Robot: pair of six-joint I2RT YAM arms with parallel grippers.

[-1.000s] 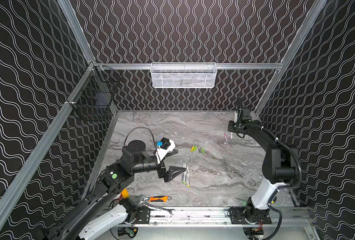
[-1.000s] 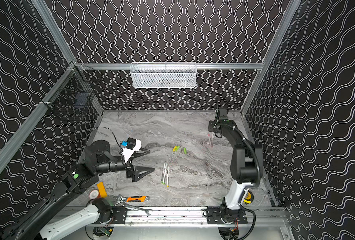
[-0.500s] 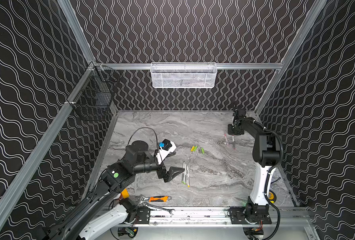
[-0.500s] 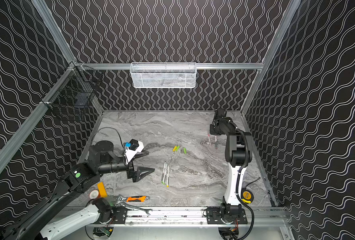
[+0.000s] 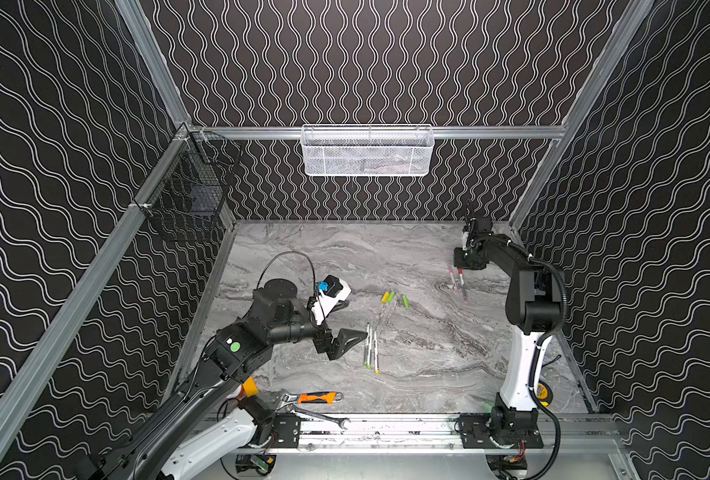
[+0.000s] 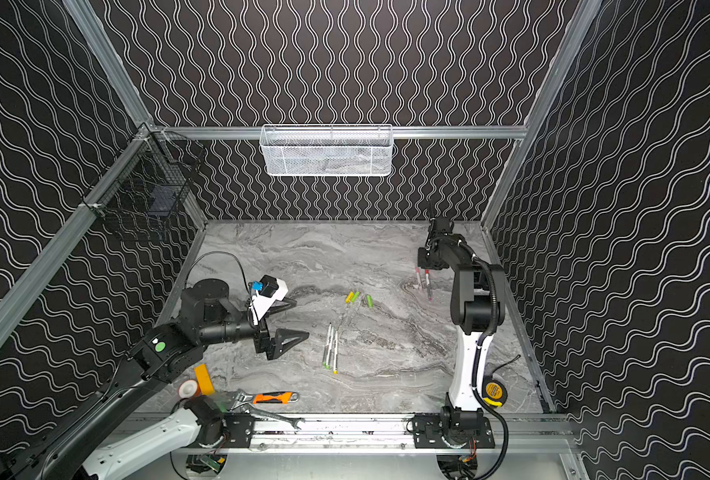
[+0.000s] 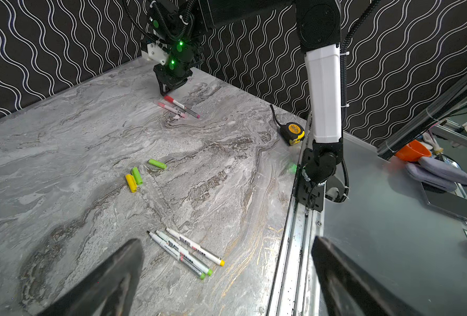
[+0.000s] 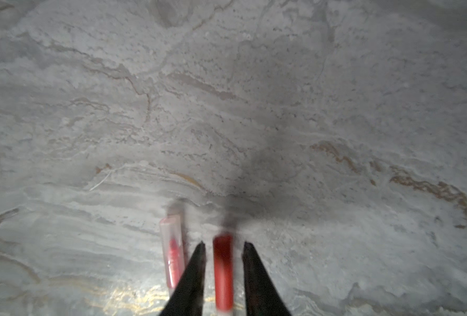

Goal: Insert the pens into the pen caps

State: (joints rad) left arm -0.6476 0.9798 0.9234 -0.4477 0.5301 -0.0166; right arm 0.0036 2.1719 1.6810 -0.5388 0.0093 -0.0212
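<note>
Three uncapped pens (image 5: pixel 371 347) (image 6: pixel 331 347) (image 7: pixel 186 253) lie side by side near the table's front middle. A yellow cap (image 5: pixel 385 296) (image 7: pixel 131 183) and two green caps (image 5: pixel 391 296) (image 7: pixel 137 175) (image 7: pixel 157 164) lie further back. My left gripper (image 5: pixel 351 320) (image 6: pixel 299 318) (image 7: pixel 227 246) hovers open just left of the three pens, holding nothing. At the back right a red-capped pen (image 5: pixel 462 283) (image 7: pixel 181 106) (image 8: pixel 223 270) lies beside a pink-capped pen (image 5: pixel 452 278) (image 8: pixel 173 254). My right gripper (image 5: pixel 465 266) (image 8: pixel 222 243) straddles the red cap, jaws slightly apart with a gap on each side.
An orange-handled wrench (image 5: pixel 318 397) and a steel spanner (image 5: pixel 324 417) lie at the front edge by the rail. A yellow tape measure (image 6: pixel 492 390) (image 7: pixel 294 132) sits by the right arm's base. A white mesh basket (image 5: pixel 368 151) and a black wire basket (image 5: pixel 191 199) hang on the walls.
My right gripper's jaws have parted from the red-capped pen, which now lies on the table. The right arm's elbow has swung in. The left gripper has barely shifted.
</note>
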